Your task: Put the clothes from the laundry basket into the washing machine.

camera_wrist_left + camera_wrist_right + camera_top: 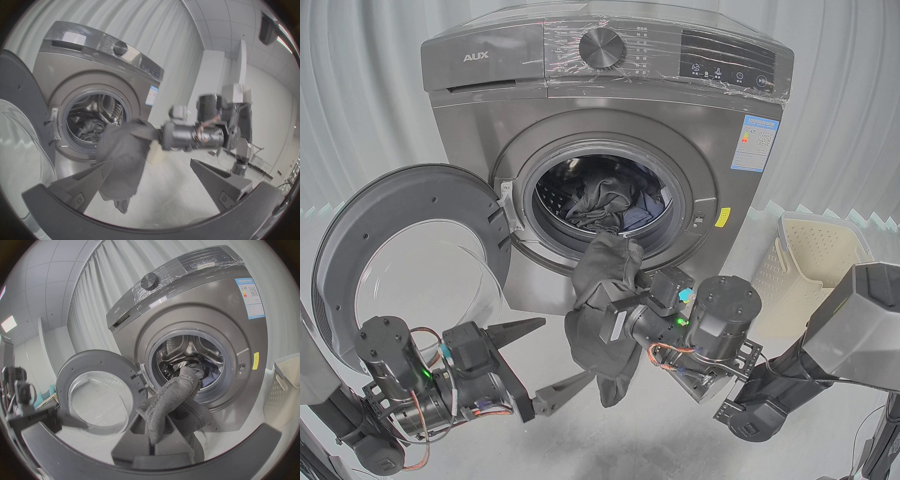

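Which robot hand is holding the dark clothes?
The right gripper: it is shut on the dark garment hanging in front of the washing machine opening. The left gripper is open and holds nothing.

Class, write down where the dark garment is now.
Head view, centre: the dark garment hangs from the shut right pincer, its upper end at the open mouth of the washing machine.

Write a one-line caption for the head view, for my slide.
Right gripper holds a dark garment at the open washing machine; left gripper, open, sits low beside its door.
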### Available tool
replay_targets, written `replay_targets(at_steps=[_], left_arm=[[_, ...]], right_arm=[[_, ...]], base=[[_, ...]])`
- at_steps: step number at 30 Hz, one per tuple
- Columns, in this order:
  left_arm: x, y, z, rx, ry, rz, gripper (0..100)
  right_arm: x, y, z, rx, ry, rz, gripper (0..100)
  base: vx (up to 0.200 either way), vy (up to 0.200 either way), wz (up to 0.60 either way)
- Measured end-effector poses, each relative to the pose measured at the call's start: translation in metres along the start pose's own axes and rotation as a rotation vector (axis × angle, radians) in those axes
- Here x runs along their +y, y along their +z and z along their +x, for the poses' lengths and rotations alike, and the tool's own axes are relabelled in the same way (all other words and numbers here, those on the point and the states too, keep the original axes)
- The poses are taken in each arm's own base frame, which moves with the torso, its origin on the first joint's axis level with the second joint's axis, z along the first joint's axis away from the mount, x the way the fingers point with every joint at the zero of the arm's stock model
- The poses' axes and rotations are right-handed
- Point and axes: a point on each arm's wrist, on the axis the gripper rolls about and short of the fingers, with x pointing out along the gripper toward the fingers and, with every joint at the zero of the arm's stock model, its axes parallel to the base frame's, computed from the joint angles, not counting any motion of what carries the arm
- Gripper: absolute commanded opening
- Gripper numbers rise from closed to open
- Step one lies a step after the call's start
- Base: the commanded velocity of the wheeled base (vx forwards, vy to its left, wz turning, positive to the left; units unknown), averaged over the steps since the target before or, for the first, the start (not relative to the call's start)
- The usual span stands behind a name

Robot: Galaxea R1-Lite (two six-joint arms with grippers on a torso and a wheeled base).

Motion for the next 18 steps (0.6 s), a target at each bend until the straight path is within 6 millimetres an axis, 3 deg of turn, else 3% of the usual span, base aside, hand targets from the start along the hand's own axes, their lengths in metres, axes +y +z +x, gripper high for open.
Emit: replay_targets(at_steps=[5, 18], left_arm=[[-0.007, -0.016, 0.013, 0.064, 0.001, 0.022, 100], [0.006, -0.028, 0.088, -0.005, 0.169, 0.031, 100]], right_arm=[[0.003, 0.009, 0.013, -0.039, -0.036, 0.027, 0], [0.012, 0.019, 0.025, -0.091, -0.056, 0.071, 0]], base=[[0.0, 0.0, 0.0], [0.0, 0.0, 0.0]])
